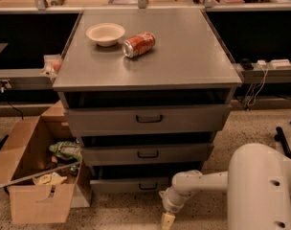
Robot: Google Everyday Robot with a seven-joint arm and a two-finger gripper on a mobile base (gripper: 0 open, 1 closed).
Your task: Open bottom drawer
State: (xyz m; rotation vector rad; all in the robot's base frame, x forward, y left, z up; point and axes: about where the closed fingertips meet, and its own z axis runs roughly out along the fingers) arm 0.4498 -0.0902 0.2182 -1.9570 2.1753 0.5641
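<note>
Over the speckled floor (112, 215) at bottom centre, lift your gripper (167, 220), grip state unclear, squarely to the black handle (148, 186) of the bottom drawer (117, 184).

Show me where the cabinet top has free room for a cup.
Free: the right half and front strip of the cabinet top. Crowded: back left, with bowl and can. The gripper is low, near the bottom drawer.
</note>
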